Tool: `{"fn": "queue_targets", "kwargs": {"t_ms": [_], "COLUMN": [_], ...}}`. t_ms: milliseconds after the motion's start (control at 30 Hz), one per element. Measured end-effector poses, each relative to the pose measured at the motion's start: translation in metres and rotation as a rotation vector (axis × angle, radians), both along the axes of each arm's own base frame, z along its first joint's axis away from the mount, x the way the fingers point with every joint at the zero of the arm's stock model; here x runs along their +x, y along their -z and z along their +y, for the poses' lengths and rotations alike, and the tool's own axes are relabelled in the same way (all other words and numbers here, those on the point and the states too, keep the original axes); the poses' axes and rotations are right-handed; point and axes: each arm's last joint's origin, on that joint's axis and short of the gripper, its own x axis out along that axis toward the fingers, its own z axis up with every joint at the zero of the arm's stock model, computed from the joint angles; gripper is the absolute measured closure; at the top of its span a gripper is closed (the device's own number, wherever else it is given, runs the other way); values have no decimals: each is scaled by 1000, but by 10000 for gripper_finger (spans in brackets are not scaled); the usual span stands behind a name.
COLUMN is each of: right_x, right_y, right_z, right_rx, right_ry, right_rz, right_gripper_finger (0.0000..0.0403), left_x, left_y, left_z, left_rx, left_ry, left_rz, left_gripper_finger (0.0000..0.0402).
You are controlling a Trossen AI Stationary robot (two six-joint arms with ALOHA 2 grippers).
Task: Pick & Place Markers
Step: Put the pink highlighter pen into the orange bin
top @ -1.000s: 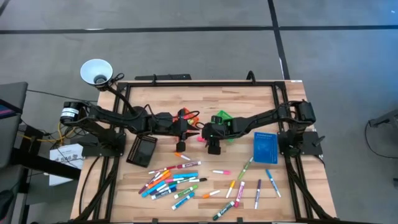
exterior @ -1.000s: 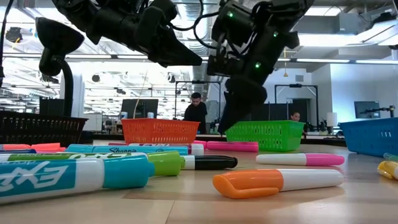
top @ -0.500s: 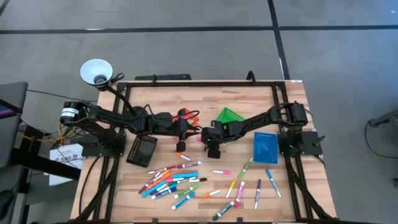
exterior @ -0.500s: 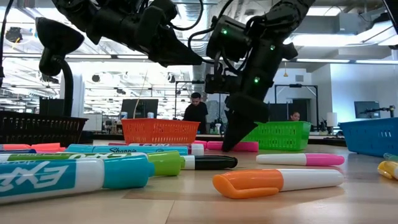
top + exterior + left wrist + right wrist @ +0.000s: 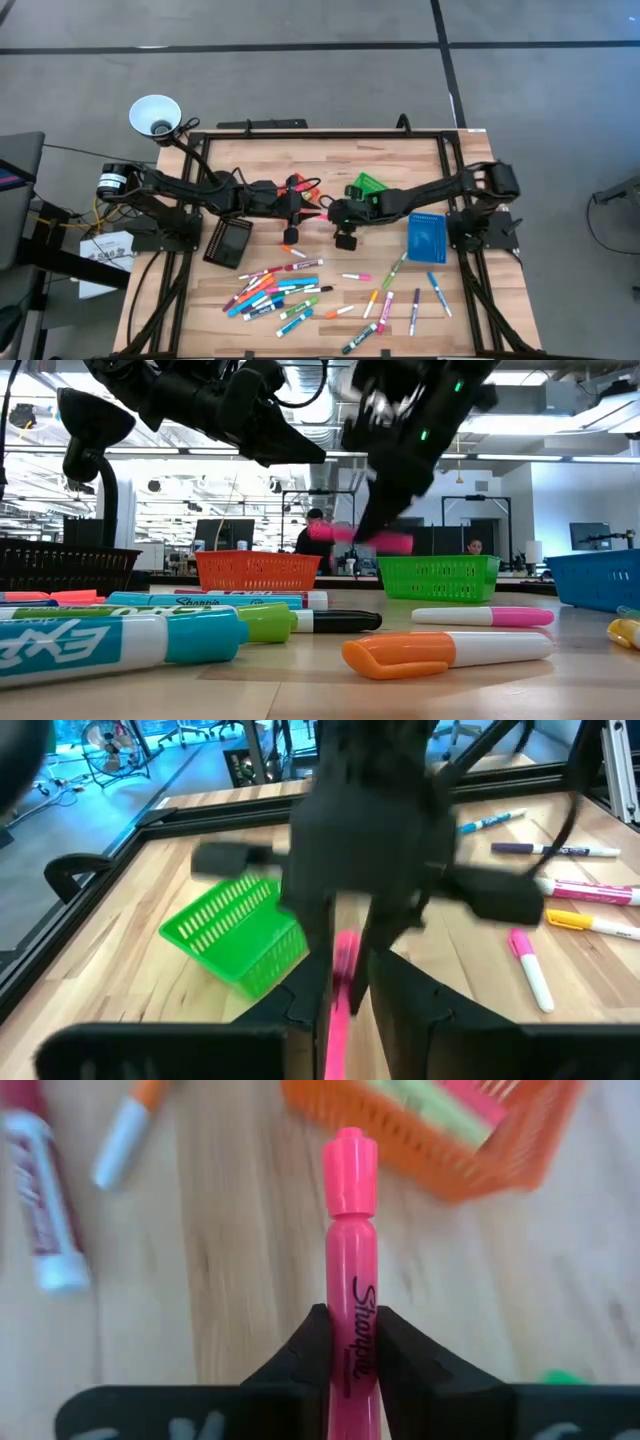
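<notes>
Pink marker [image 5: 349, 1295] clamped in my right gripper [image 5: 350, 1342]: black script "Sharpie" along barrel, plain in right wrist view. Low view: big white-and-teal marker [image 5: 110, 643] nearest camera reads "EXP", rest of word cut off. Teal marker [image 5: 215, 601] behind it: "Sharpie" in black. Nothing else legible to me.

pink marker [image 5: 351, 1270], green bin [image 5: 367, 188], orange bin [image 5: 257, 570]

**Pink marker lifted off the tabletop**

The right end effector [image 5: 352, 1342] has been closed on the pink marker [image 5: 350, 1250], which lay on the tabletop [image 5: 380, 265] a second ago. The marker has been raised clear of the wood, and is now carried level in the air.
</notes>
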Motion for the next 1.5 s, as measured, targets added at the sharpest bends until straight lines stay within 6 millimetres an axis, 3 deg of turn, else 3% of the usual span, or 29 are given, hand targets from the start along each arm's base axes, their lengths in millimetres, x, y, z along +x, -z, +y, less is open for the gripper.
{"fn": "queue_targets", "kwargs": {"t_ms": [100,167,367,433,700,1000,1500], "right_x": [-6,-6,9,11,7,2,5], "right_y": [-24,-29,-12,-3,-7,-12,-18], "right_z": [1,-2,-20,-21,3,40,52], "right_rx": [-82,-135,-165,-166,-162,-123,-183], "right_ry": [46,64,78,79,11,-49,-45], "right_rz": [-86,-110,-119,-87,-87,-128,-215], "right_gripper_finger": [358,352,348,347,345,345,344], "left_x": [0,-2,-23,-30,-32,-5,7], "left_y": [-1,-7,-45,-50,-13,16,29], "left_z": [0,1,-1,-3,-3,-9,-18], "left_rx": [4,13,19,25,129,106,101], "left_ry": [0,-16,-46,-36,1,124,151], "left_rz": [-8,-32,-159,-134,36,0,18], "left_gripper_finger": [335,335,335,335,292,211,206]}}
